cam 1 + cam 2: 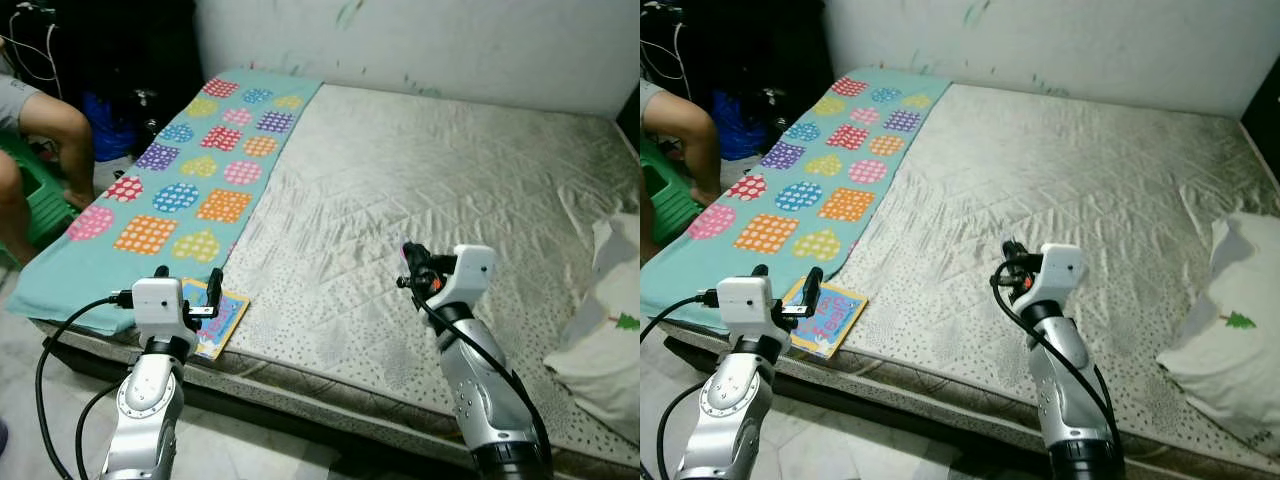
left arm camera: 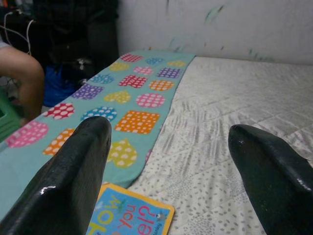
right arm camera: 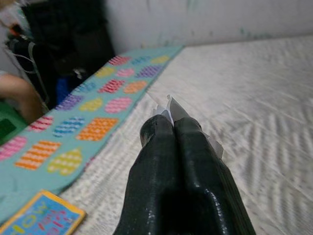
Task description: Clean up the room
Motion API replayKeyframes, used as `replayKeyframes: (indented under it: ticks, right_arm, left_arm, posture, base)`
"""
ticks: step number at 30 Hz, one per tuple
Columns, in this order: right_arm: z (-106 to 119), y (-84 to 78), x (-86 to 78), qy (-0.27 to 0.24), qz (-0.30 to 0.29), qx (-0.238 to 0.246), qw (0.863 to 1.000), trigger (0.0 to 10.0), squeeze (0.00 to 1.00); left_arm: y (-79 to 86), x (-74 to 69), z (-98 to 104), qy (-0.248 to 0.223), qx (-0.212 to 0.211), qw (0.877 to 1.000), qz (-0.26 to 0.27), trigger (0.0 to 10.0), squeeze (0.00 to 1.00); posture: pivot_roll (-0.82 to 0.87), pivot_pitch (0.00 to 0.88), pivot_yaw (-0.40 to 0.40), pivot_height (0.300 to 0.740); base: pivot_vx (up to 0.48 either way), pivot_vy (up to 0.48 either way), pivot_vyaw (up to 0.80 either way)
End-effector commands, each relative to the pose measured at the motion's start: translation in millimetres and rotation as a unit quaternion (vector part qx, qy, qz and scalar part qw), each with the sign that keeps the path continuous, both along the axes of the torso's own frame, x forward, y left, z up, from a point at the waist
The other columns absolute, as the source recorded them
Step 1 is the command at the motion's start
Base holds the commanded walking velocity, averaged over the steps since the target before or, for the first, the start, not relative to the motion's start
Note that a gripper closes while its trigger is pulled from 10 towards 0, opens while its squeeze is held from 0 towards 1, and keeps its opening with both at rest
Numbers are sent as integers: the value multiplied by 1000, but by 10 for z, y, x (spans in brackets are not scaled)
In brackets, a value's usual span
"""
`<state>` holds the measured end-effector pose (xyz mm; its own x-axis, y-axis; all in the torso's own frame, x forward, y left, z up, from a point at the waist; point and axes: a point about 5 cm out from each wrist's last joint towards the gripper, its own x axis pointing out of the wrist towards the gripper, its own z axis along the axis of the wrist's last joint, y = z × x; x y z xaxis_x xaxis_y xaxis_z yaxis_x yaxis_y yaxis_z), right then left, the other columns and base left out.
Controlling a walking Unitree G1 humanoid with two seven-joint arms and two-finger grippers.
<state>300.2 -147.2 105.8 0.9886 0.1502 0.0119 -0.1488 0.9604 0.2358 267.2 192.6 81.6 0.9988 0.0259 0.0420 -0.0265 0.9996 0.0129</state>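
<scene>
Right gripper (image 3: 168, 128) pinched on a white scrap (image 3: 172, 109) above mid-mattress (image 1: 420, 180), left gripper (image 1: 187, 288) spread wide over a book (image 1: 222, 318) at the mattress's front edge, beside a blanket (image 1: 190, 180).

You're looking at a bed (image 1: 420, 190) covered in a pale grey-beige quilted sheet, stitched in diamonds and speckled with small dark dots toward the near edge. Along its left side lies a teal blanket (image 1: 190, 170) patterned with polka-dotted hearts and squares in orange, pink, purple, blue and yellow. Your left hand (image 1: 188, 283) has black fingers on a silver-white arm; beneath it sits a book (image 1: 222, 318) with a yellow border and blue cover bearing multicoloured letters. Your right hand (image 3: 168, 128), also black, pinches a white scrap of paper (image 3: 172, 108). The pillow (image 1: 610, 340) at right is white with a small green tree motif.
</scene>
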Motion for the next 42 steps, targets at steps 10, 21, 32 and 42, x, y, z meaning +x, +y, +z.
replayKeyframes:
  ticks: [10,21,32,42]
  right_arm:
    - [-116,-72,-154,40,-44,-22,998,10000,0]
    - [-140,-98,-174,61,-57,-29,996,10000,0]
    - [-73,-143,-161,48,-63,-37,996,10000,0]
    - [-72,-136,-149,52,-59,-37,996,10000,0]
  left_arm:
    - [-8,-178,1,20,-24,999,-15,10000,0]
    - [-16,-196,42,28,-30,999,-16,10000,0]
    - [-80,-163,60,30,-37,998,-31,10000,0]
    - [-108,-144,68,30,-48,998,-40,10000,0]
  posture:
    - [22,32,-17,740]
    - [15,70,-21,740]
    - [-3,90,-32,740]
    - [-9,94,-37,740]
  base:
    - [0,0,0]
    - [0,0,-555]
    - [0,0,-436]
    - [0,0,-80]
